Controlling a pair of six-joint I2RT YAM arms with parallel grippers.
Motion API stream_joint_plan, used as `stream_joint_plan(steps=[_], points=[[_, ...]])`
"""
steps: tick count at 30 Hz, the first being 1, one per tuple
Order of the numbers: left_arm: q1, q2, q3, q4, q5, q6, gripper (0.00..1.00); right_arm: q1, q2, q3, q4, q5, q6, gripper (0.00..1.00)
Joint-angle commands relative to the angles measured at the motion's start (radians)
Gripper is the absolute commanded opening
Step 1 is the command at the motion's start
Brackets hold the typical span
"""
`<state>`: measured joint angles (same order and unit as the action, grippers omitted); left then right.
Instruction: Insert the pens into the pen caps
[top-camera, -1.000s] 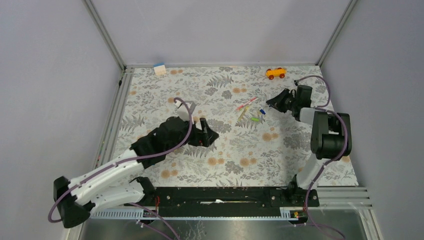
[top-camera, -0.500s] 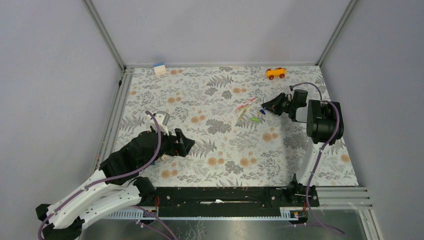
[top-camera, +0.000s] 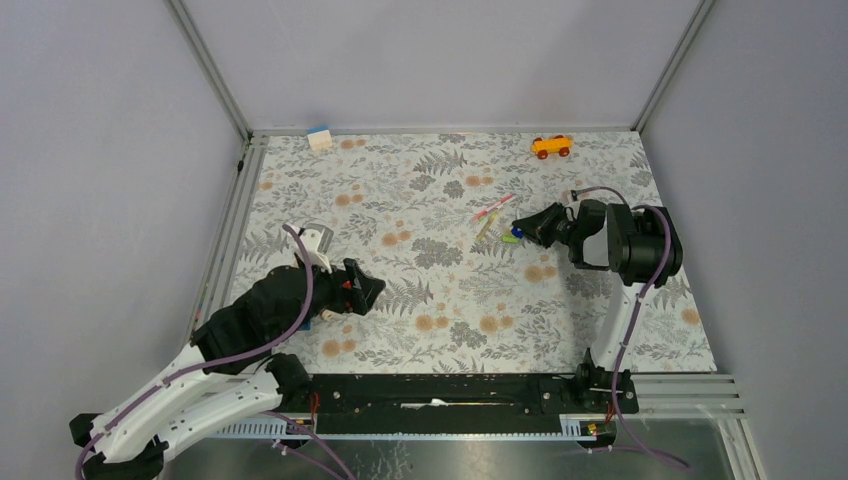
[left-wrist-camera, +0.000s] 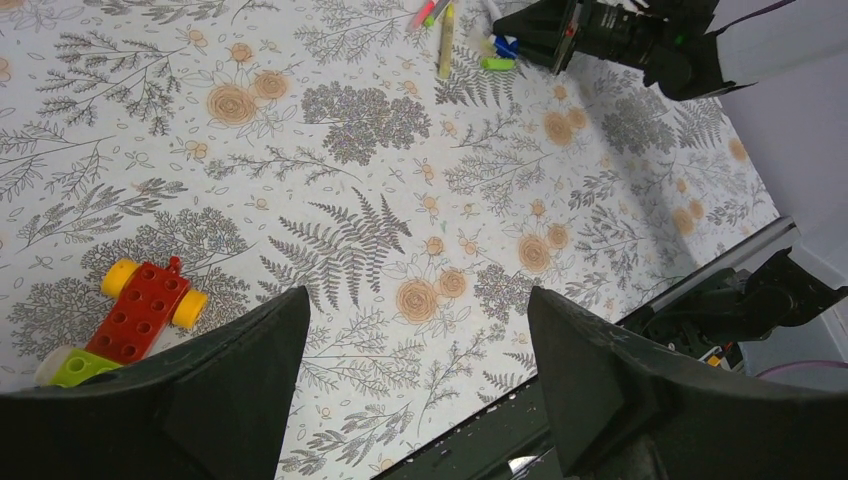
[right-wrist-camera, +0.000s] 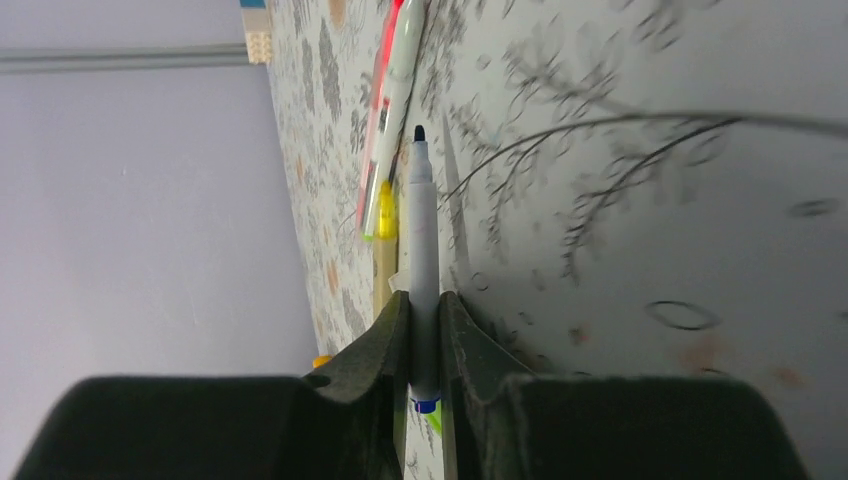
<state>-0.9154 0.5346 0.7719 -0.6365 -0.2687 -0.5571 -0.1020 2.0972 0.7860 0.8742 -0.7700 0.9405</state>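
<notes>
Right pincer (right-wrist-camera: 423, 312) is clenched on the white pen (right-wrist-camera: 421, 225), gripping near its blue tail so the dark nib juts forward, low over the surface (right-wrist-camera: 650, 200); whether it touches I cannot tell; just beyond lie the pink pen (right-wrist-camera: 383, 95), the yellow pen (top-camera: 484, 228), the blue cap (left-wrist-camera: 506, 45) and the green cap (left-wrist-camera: 497, 64), all close together; left pincer (left-wrist-camera: 418, 300) hangs released, well apart, by the bricks (left-wrist-camera: 135, 315). Capping likely goes best if the left fetches the blue cap and holds its mouth square to the nib; keep both axes in line; push straight, without nudging the neighbours.
</notes>
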Motion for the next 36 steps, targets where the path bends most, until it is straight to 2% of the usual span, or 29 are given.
stream_joint_plan(steps=[1, 15, 22, 30, 32, 36], points=[[-0.002, -0.034, 0.021, 0.024, 0.000, 0.017, 0.85, 0.083, 0.015, -0.060, 0.024, 0.050, -0.001, 0.00], [-0.003, -0.087, 0.009, 0.024, 0.022, -0.004, 0.85, 0.305, 0.035, -0.275, 0.305, 0.133, 0.135, 0.00], [-0.003, -0.070, 0.007, 0.024, 0.024, -0.006, 0.85, 0.408, 0.070, -0.326, 0.469, 0.141, 0.226, 0.00], [-0.002, -0.057, 0.007, 0.023, 0.009, -0.007, 0.84, 0.454, -0.057, -0.369, 0.404, 0.167, 0.218, 0.00], [-0.002, -0.055, 0.005, 0.023, 0.001, -0.010, 0.84, 0.457, -0.119, -0.378, 0.343, 0.174, 0.183, 0.00], [-0.001, -0.022, 0.006, 0.023, -0.007, -0.013, 0.84, 0.464, -0.281, -0.364, 0.109, 0.212, 0.064, 0.00]])
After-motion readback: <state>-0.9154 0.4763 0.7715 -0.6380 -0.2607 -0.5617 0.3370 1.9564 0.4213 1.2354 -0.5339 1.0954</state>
